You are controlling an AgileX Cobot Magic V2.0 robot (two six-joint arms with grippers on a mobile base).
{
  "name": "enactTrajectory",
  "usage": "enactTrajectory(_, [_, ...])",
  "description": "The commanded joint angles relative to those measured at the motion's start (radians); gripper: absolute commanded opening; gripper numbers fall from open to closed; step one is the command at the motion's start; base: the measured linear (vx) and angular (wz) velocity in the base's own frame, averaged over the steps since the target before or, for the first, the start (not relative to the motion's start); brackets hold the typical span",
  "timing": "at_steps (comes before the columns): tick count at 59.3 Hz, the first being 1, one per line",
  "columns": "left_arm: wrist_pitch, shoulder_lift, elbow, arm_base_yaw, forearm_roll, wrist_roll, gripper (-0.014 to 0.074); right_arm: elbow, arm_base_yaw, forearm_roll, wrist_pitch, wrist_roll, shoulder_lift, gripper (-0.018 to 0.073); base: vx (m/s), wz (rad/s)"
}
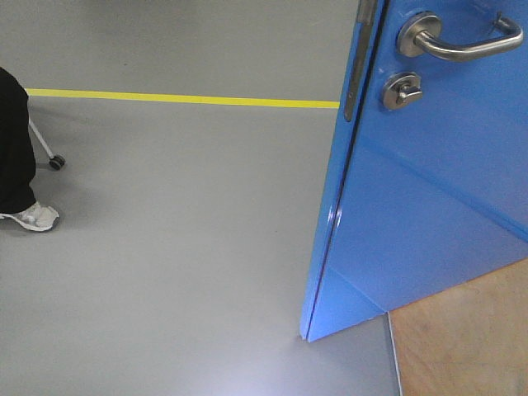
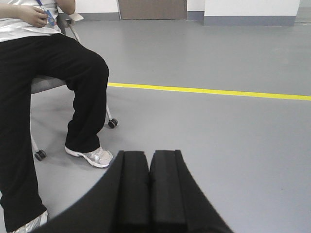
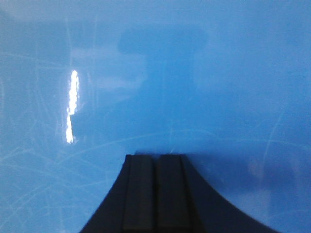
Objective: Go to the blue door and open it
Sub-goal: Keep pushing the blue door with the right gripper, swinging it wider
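The blue door (image 1: pixel 429 206) fills the front view from 1 to 5 o'clock and stands ajar, with its lever handle (image 1: pixel 466 41) at 1 o'clock. The right fingers (image 3: pixel 141 194) are pressed together, tips close to the glossy panel — whether they touch it I cannot tell. Push slowly and squarely, away from the door's edge, so the tips don't slip. The left fingers (image 2: pixel 133 189), also pressed together, face a seated person (image 2: pixel 48 97) at 9 o'clock — best tucked in.
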Motion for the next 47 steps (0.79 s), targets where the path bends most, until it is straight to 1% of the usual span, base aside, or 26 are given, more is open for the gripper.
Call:
enactTrajectory(1, [-0.077, -0.014, 0.005, -0.006, 0.000, -0.003, 0.0070, -0.034, 0.002, 0.025, -0.016, -0.011, -0.023, 0.0002, 0.22, 0.05])
enactTrajectory(23, [-0.077, -0.014, 0.005, -0.006, 0.000, -0.003, 0.0070, -0.034, 0.002, 0.025, -0.016, -0.011, -0.023, 0.0002, 0.23, 0.01])
enactTrajectory(47, [-0.077, -0.014, 0.005, -0.006, 0.000, -0.003, 0.0070, -0.034, 0.002, 0.025, -0.016, -0.011, -0.023, 0.0002, 0.22, -0.07])
